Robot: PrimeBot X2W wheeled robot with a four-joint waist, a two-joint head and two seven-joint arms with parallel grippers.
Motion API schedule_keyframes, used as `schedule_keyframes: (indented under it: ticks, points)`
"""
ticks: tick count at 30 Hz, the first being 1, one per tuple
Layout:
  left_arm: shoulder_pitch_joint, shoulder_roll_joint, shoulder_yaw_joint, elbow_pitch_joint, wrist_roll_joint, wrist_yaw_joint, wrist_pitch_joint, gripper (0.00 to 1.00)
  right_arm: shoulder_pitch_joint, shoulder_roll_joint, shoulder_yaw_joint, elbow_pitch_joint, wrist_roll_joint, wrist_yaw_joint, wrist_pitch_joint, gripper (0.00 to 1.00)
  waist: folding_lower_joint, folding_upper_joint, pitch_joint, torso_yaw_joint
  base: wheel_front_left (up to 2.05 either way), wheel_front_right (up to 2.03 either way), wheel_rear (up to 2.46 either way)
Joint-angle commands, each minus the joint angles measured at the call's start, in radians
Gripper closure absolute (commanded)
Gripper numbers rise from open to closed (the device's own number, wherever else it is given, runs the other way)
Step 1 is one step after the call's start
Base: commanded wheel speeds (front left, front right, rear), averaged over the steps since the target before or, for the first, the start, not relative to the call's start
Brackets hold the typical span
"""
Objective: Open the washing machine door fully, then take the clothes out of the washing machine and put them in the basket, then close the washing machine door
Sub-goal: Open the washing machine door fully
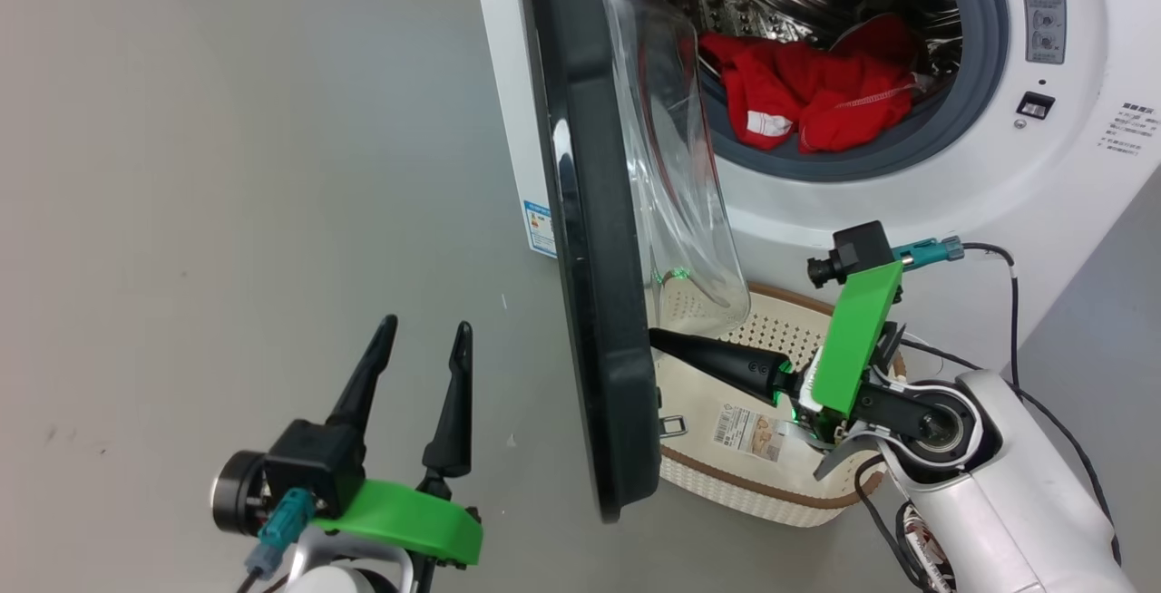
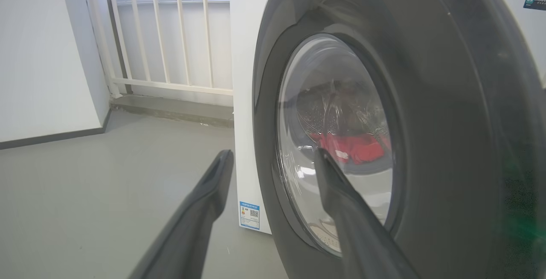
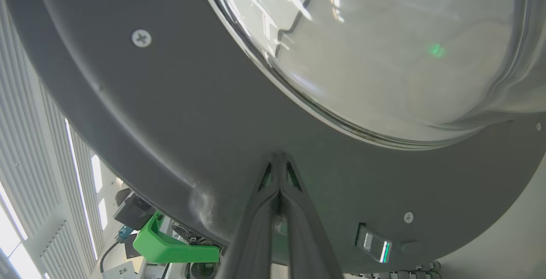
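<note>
Washing machine door [image 1: 588,239] edge-on between left fingers [image 1: 451,412] and clothes [image 1: 816,85]

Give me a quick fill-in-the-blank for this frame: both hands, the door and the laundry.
The left hand holds its fingers ___. The right hand, fingers shut, rests against the ___ face of the washing machine door. The clothes inside the washing machine are mostly ___ in colour.
Missing words: open; inner; red.

Clothes [image 1: 816,85] inside washing machine [image 1: 1070,176], basket [image 1: 753,493] before it
</note>
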Motion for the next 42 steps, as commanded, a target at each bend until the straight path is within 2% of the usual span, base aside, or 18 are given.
schedule_keyframes:
  ticks: [1,23,29,33,34,35,36,37,42]
  points:
    - [-0.006,0.021,0.038,-0.032,-0.008,0.009,0.0,0.0,-0.032,0.016,0.032,-0.023,0.011,0.007,-0.006,1.0,0.0,0.0,0.005,0.002,0.0,0.0,0.0]
    - [0.019,0.034,0.049,-0.074,-0.026,0.042,0.002,0.0,-0.114,0.016,0.146,0.032,0.078,0.007,-0.037,1.0,0.0,0.0,0.027,0.01,0.0,0.0,0.0]
    - [0.024,0.033,0.048,-0.076,-0.036,0.045,0.001,0.0,-0.113,0.015,0.148,0.033,0.067,0.007,-0.06,1.0,0.0,0.0,0.023,0.009,0.0,0.0,0.0]
    - [0.027,0.034,0.047,-0.079,-0.041,0.046,0.0,0.0,-0.096,0.007,0.139,0.014,0.031,0.007,-0.112,1.0,0.0,0.0,0.017,0.007,0.0,0.0,0.0]
    - [0.028,0.034,0.046,-0.08,-0.042,0.046,0.0,0.0,-0.09,0.002,0.137,0.006,0.014,0.007,-0.132,0.89,0.0,0.0,0.015,0.007,0.0,0.0,0.0]
    - [0.03,0.035,0.045,-0.081,-0.042,0.046,0.0,0.0,-0.084,-0.003,0.135,-0.004,-0.007,0.007,-0.155,0.64,0.0,0.0,0.013,0.007,0.0,0.0,0.0]
    - [0.031,0.037,0.045,-0.082,-0.043,0.046,0.0,0.0,-0.076,-0.007,0.134,-0.013,-0.028,0.007,-0.178,0.11,0.0,0.0,0.011,0.006,0.0,0.0,0.0]
    - [0.033,0.038,0.045,-0.081,-0.044,0.045,-0.001,0.0,-0.066,-0.01,0.133,-0.025,-0.048,0.007,-0.199,0.0,0.0,0.0,0.009,0.006,0.0,0.0,0.0]
    - [0.04,0.045,0.048,-0.081,-0.048,0.047,-0.007,0.0,-0.005,-0.031,0.126,-0.105,-0.187,0.007,-0.339,0.0,0.0,0.0,-0.002,0.003,0.0,0.0,0.0]
